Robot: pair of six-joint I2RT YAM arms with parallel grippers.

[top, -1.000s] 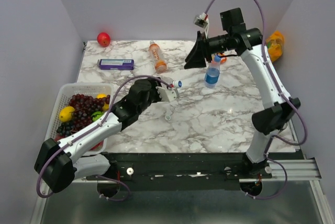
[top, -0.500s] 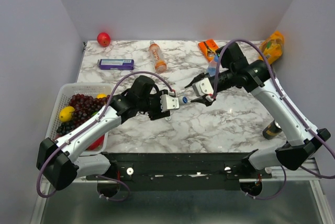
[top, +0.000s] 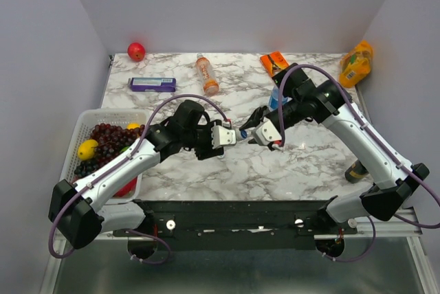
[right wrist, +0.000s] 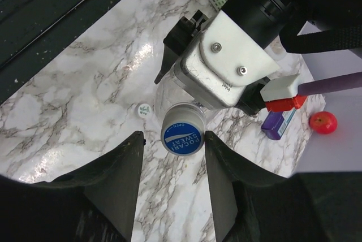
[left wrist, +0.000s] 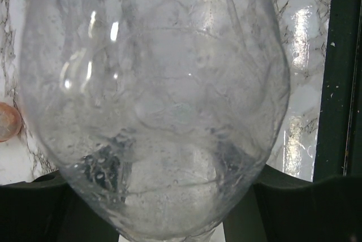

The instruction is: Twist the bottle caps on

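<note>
Left tool (top: pixel 225 136) clamped on the clear bottle (left wrist: pixel 153 100), right tool (top: pixel 254 131) straddling its blue cap (right wrist: pixel 182 134).
I'm holding the bottle sideways above the counter (top: pixel 295 163), neck toward my right tool. Right fingers (right wrist: pixel 121 180) flank the cap on the neck; a gap shows on one side, so not clenched. One whitish cap (right wrist: pixel 145 109) lies loose on the counter below. The orange-liquid bottle (top: pixel 206 74) lies near the far edge.

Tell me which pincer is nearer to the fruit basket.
Left. The left pincer lies right of the basket; the right pincer lies further right, facing the left one.
</note>
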